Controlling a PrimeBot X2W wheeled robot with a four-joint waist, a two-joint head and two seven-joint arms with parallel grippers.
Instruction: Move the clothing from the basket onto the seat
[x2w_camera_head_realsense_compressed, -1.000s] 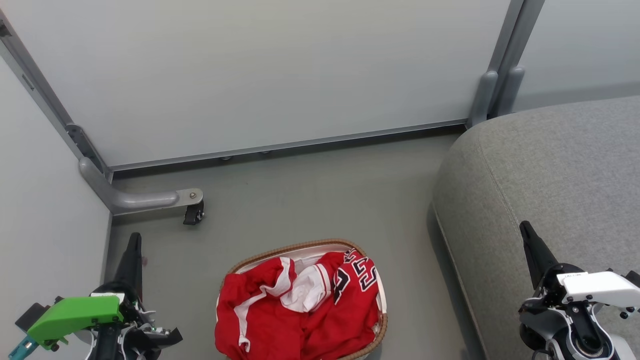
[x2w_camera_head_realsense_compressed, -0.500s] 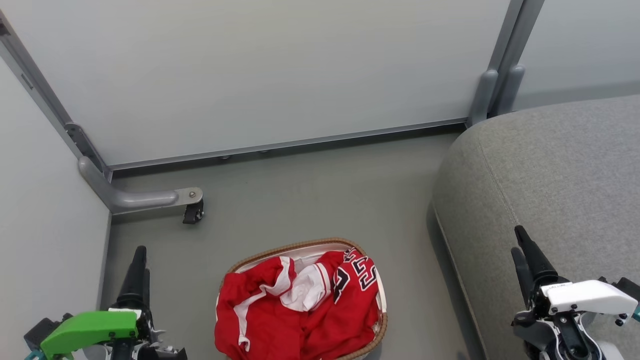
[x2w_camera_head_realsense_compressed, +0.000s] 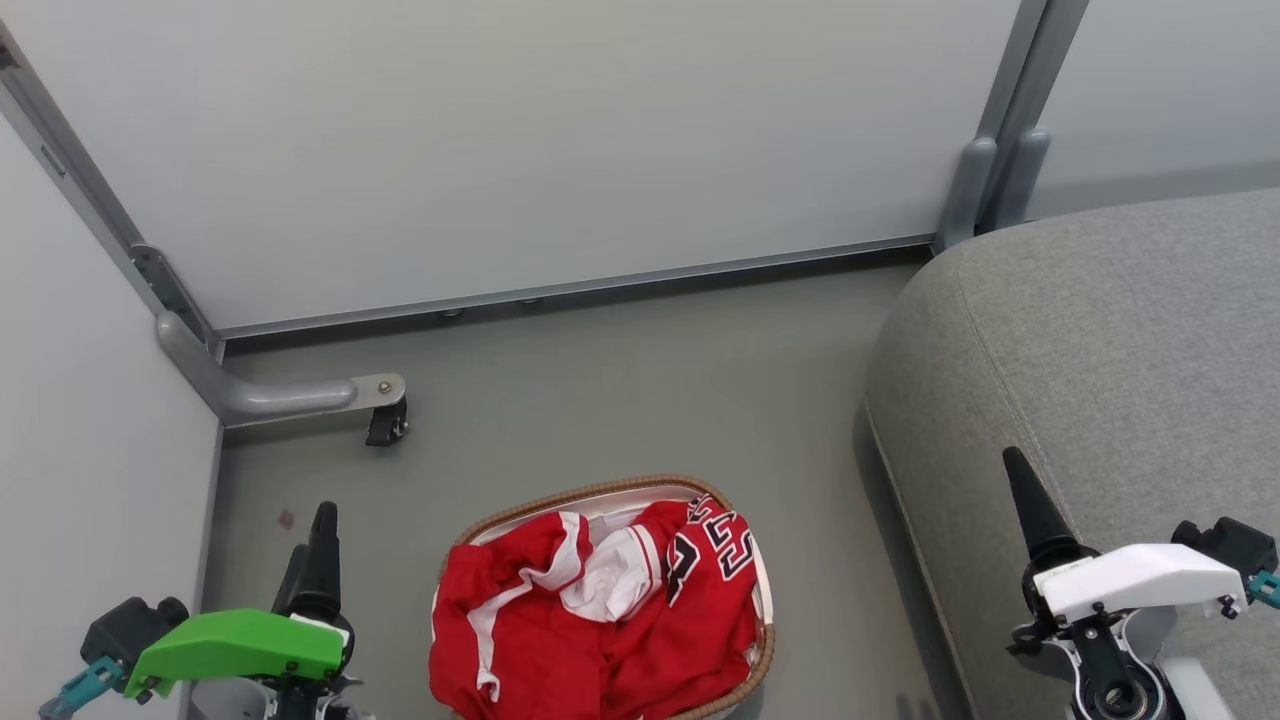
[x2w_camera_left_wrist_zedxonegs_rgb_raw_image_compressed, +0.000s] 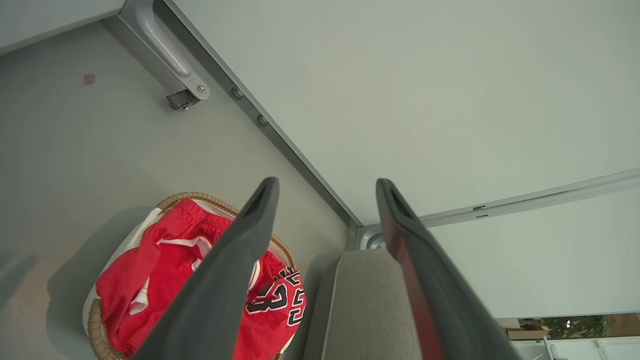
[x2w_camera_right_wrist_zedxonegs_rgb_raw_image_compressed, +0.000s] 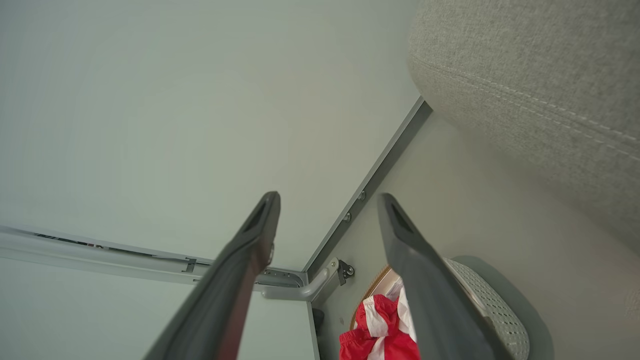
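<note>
1. Red jersey clothing (x2w_camera_head_realsense_compressed: 600, 620) with white stripes lies heaped inside the oval white basket (x2w_camera_head_realsense_compressed: 560, 497) with its brown woven rim.
2. Large grey fabric seat (x2w_camera_head_realsense_compressed: 1100, 350) stands near the basket's right.
3. Left gripper (x2w_camera_left_wrist_zedxonegs_rgb_raw_image_compressed: 326, 185) and right gripper (x2w_camera_right_wrist_zedxonegs_rgb_raw_image_compressed: 328, 197) gape wide, empty.

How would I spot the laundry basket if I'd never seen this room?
Find the big grey seat on the right. On the floor just left of it stands the basket, a small oval with a brown woven rim. It alone holds crumpled red clothing.
</note>
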